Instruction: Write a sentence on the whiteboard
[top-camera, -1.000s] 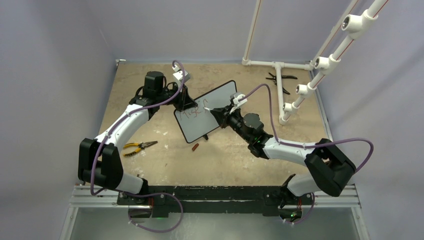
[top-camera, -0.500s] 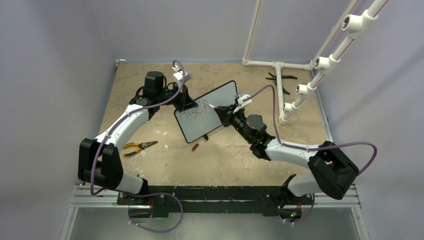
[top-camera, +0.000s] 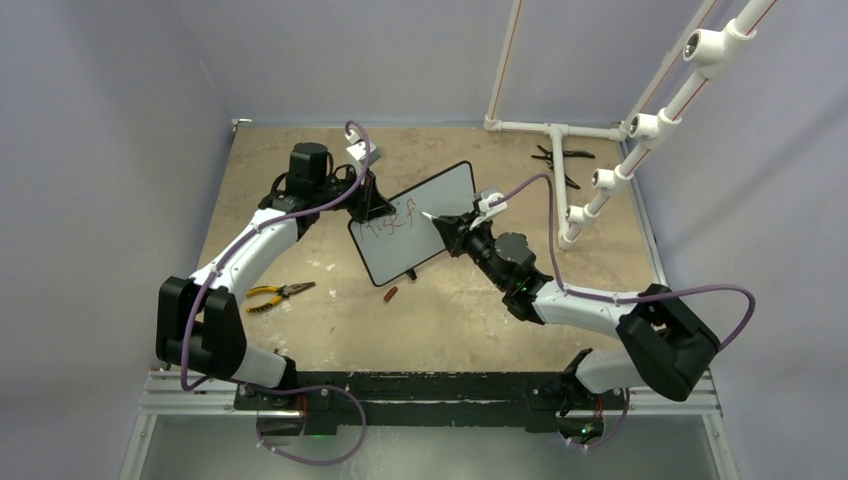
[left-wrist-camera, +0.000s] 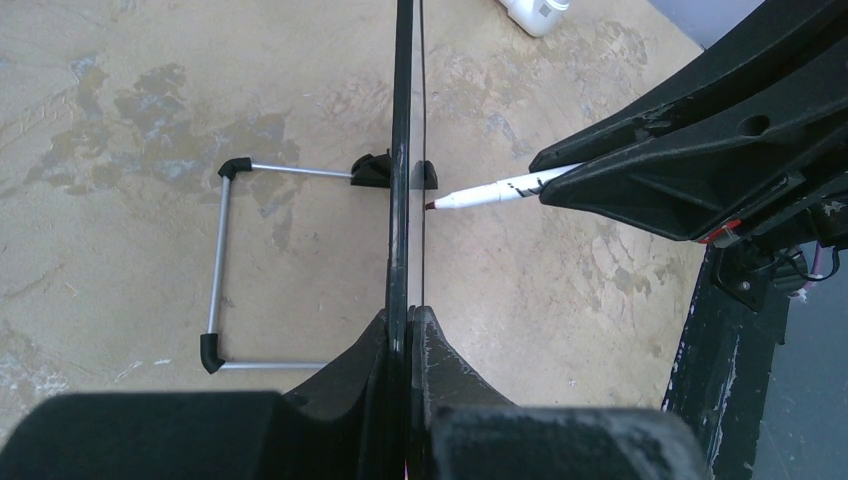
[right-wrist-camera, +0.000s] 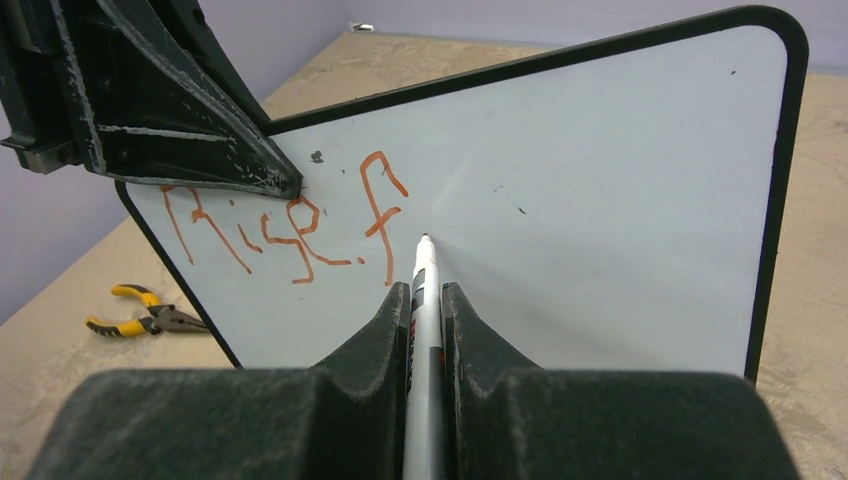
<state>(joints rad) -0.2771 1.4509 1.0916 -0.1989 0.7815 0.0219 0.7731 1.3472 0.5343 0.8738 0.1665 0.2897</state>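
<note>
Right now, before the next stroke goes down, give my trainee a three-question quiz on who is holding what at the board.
1. True or false: the left gripper is shut on the edge of the whiteboard.
2. Pick one: the right gripper holds A) a marker, B) a sponge, C) a screwdriver.
3. Short answer: which letter of the red sentence lies nearest the marker's tip?

Key: 1 true; 2 A; 3 the f.
</note>
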